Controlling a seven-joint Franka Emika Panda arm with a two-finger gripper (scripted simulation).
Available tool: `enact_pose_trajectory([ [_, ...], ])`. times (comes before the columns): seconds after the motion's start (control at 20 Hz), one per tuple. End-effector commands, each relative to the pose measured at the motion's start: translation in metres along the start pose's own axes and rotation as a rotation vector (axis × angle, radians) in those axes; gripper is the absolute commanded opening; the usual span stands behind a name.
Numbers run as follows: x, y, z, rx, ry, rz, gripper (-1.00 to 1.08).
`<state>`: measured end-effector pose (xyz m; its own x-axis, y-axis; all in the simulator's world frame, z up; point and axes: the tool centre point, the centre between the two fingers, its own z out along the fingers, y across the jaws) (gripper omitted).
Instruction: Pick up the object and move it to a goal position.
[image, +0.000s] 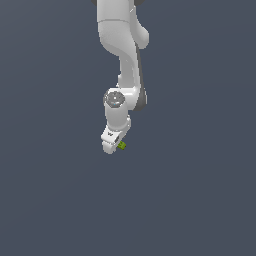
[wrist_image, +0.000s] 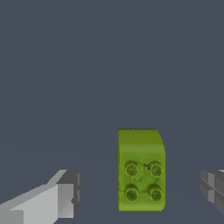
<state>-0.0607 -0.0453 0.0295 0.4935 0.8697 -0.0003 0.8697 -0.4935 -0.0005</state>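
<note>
The object is a small yellow-green rectangular block (wrist_image: 141, 168) with several darker round studs on its face. In the wrist view it lies between my two fingertips, with clear gaps on both sides. One finger (wrist_image: 48, 201) and the other finger (wrist_image: 213, 188) stand apart, so my gripper (wrist_image: 139, 194) is open. In the exterior view the block (image: 122, 145) peeks out beside the white gripper (image: 113, 145), at the end of the arm that hangs down from above.
A plain dark grey-blue surface (image: 200, 200) fills the rest of both views. The white arm (image: 122, 45) comes down from the upper middle of the exterior view.
</note>
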Motion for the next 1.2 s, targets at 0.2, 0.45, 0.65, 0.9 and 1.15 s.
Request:
enact_pose_trajectory([
  [0.2,0.0,0.001,0.017,0.0,0.0,-0.002,1.0],
  [0.45,0.0,0.001,0.017,0.0,0.0,-0.002,-1.0],
  [0.65,0.0,0.001,0.017,0.0,0.0,-0.002,-1.0],
  [0.9,0.002,0.001,0.016,-0.001,0.0,-0.001,-1.0],
  [1.15,0.018,0.003,0.008,-0.001,0.0,-0.001,-1.0],
])
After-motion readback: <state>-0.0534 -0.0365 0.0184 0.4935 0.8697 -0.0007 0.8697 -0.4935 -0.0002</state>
